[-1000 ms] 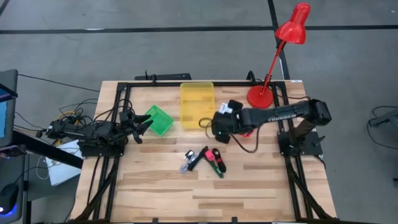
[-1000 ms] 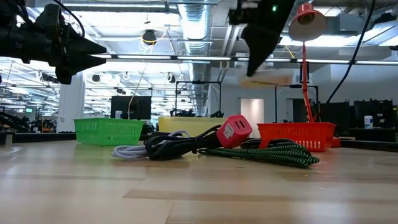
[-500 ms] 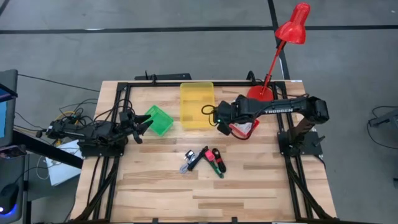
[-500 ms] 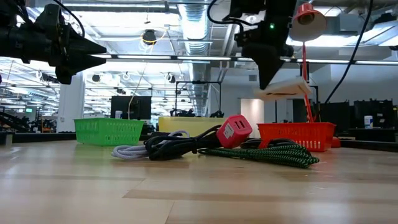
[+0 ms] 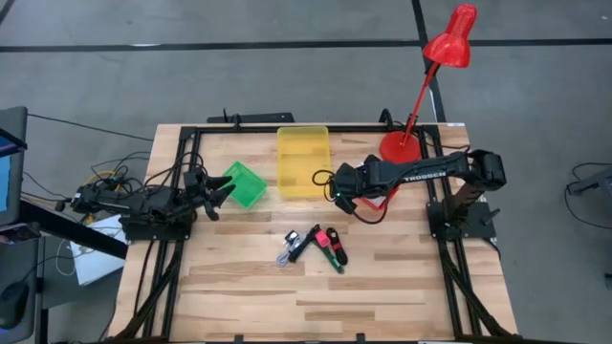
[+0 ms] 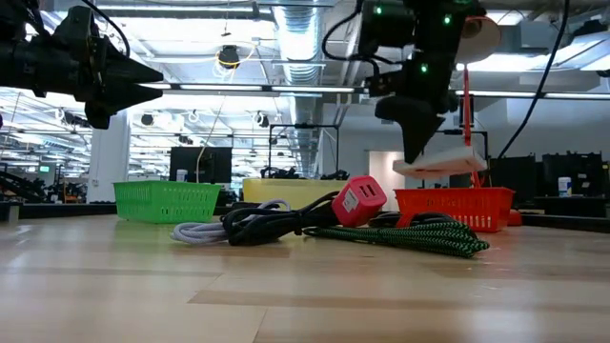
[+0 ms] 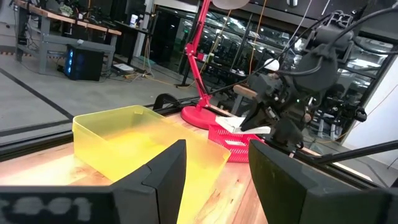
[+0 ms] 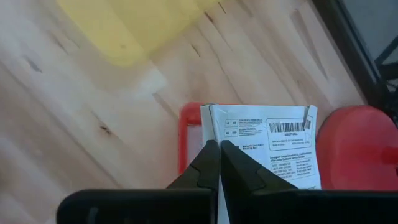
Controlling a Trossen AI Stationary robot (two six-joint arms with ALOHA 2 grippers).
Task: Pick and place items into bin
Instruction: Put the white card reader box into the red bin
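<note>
My right gripper (image 8: 217, 152) is shut on a flat white card packet (image 8: 267, 143) with black print and a barcode. It holds the packet just above the red basket (image 6: 453, 208), which also shows in the high view (image 5: 381, 203). Several small items (image 5: 316, 247) lie in a heap at the table's middle: black, grey and green braided cords (image 6: 419, 236) and a red-pink block (image 6: 359, 200). My left gripper (image 7: 217, 186) is open and empty, raised beside the green basket (image 5: 245, 183). My right gripper pinches the packet between its two shut fingers at one edge (image 8: 231, 144). The fingers point down in the low view (image 6: 417, 143). The packet (image 6: 443, 164) sticks out sideways from them, roughly level, lifted clear above the red basket's rim.
A yellow bin (image 5: 302, 161) stands at the far middle, between the green and red baskets. The red desk lamp's base (image 5: 400, 148) stands just behind the red basket, its stem rising over the right arm. Bare wood lies along the near half.
My right gripper has come down toward the red basket with the packet still held. The packet has gone from high above the basket to just over its rim, and now lies more level.
</note>
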